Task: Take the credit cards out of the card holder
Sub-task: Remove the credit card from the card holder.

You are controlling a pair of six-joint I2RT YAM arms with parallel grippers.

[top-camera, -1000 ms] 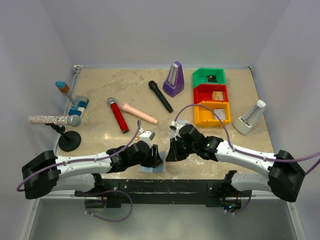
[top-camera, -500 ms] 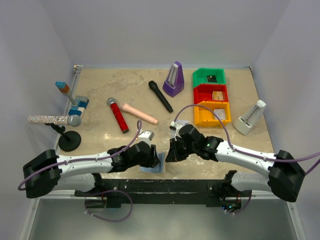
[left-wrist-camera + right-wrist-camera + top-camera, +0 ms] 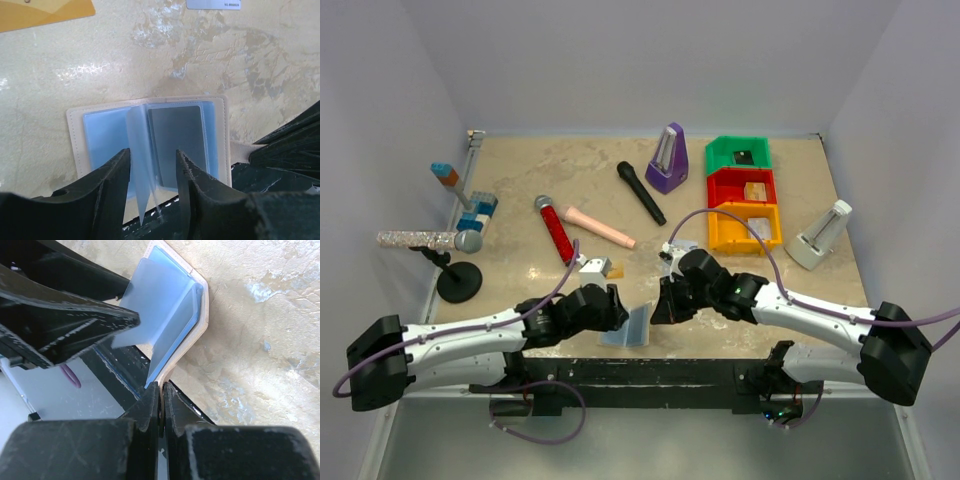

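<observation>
The card holder (image 3: 150, 135) lies open at the table's near edge, light blue inside with a tan rim; it also shows in the top view (image 3: 632, 326). A grey card (image 3: 177, 134) sits in its right pocket. A clear sleeve stands up between the fingers of my left gripper (image 3: 150, 172), which is open just above the holder. My right gripper (image 3: 161, 390) is shut on the holder's tan edge (image 3: 196, 340). An orange-tan card (image 3: 45, 12) and a silver card (image 3: 212, 4) lie on the table beyond the holder.
Behind the holder are a red microphone (image 3: 556, 230), a pink one (image 3: 600, 227) and a black one (image 3: 641, 193). A purple metronome (image 3: 667, 160) and green, red and orange bins (image 3: 744, 195) stand at the back right. A mic stand (image 3: 458, 280) is at the left.
My left gripper has drawn back to the left, still over the holder. The orange-tan card behind it is now uncovered. The right gripper has kept its hold on the holder's edge.
</observation>
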